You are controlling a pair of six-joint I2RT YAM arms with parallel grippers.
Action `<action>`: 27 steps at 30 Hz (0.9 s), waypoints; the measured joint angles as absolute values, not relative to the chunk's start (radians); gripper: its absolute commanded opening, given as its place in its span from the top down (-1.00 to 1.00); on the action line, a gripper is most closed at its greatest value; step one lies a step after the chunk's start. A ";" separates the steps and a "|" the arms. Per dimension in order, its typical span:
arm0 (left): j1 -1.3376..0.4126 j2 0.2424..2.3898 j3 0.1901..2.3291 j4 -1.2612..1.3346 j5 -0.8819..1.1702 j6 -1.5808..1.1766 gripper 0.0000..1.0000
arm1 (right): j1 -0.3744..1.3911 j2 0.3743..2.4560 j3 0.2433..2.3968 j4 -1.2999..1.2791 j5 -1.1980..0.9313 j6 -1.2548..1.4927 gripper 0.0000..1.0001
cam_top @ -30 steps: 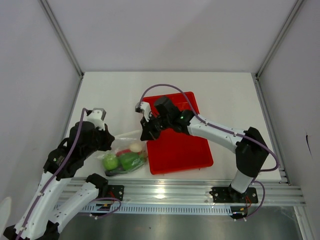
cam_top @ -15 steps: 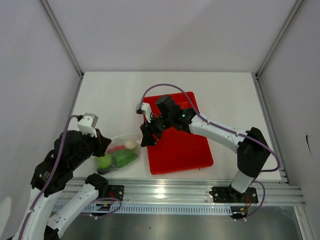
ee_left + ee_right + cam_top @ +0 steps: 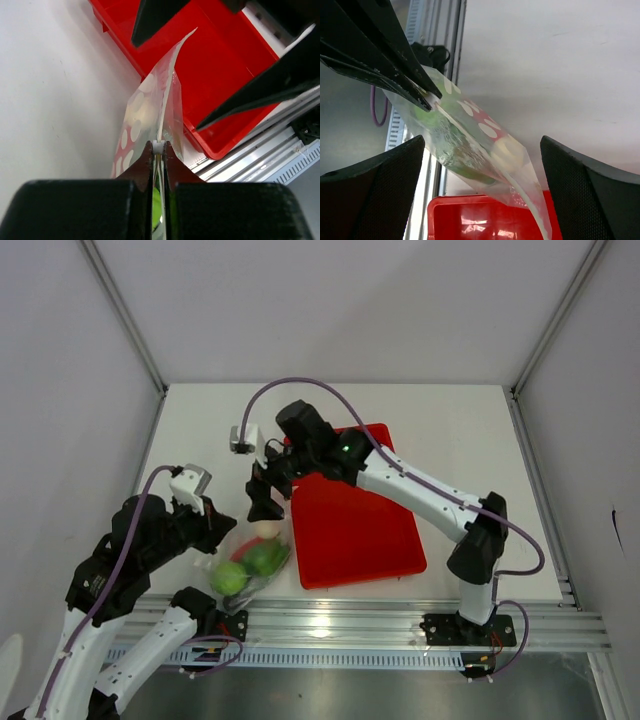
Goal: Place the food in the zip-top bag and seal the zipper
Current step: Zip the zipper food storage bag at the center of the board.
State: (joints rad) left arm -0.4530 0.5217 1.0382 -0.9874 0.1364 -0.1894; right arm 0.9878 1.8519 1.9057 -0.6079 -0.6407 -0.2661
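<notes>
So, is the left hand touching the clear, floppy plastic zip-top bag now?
Touching. The left wrist view shows it plainly: the left hand is shut on the edge of the clear plastic bag, with the film pinched between its tips.

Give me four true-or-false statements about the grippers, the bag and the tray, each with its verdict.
1. The left gripper is shut on the edge of the zip-top bag. True.
2. The right gripper is pinching the bag. False: its jaws stand wide open on either side of the bag and are not closed on it.
3. The food sits inside the bag. True.
4. The red tray holds a green vegetable. False: no food shows in it; the green pieces are in the bag.
</notes>
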 measured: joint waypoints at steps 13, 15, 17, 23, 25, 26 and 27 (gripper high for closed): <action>-0.453 0.521 1.038 -0.981 0.165 -0.173 0.99 | 1.049 1.987 1.959 -0.789 -0.743 -0.374 0.32; -0.453 0.521 1.038 -0.981 0.164 -0.174 0.99 | 1.046 1.988 1.962 -0.792 -0.752 -0.378 1.00; -0.453 0.520 1.038 -0.981 0.163 -0.174 0.99 | 1.039 1.988 1.962 -0.789 -0.754 -0.362 1.00; -0.453 0.524 1.038 -0.979 0.136 -0.176 0.98 | 1.013 1.987 1.916 -0.688 -0.724 -0.259 1.00; -0.453 0.531 1.038 -0.988 0.107 -0.181 0.94 | 0.999 1.982 1.867 -0.623 -0.698 -0.205 1.00; -0.453 0.537 1.038 -0.995 0.088 -0.185 0.90 | 0.989 1.981 1.846 -0.599 -0.685 -0.175 1.00; -0.453 0.543 1.038 -1.002 0.064 -0.193 0.91 | 0.978 1.980 1.827 -0.574 -0.673 -0.147 1.00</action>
State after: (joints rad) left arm -0.4530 0.5430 1.0382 -1.0023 0.0643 -0.1928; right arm 0.9783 1.9800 1.8267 -0.5743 -0.6731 -0.1467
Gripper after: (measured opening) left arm 0.039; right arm 0.003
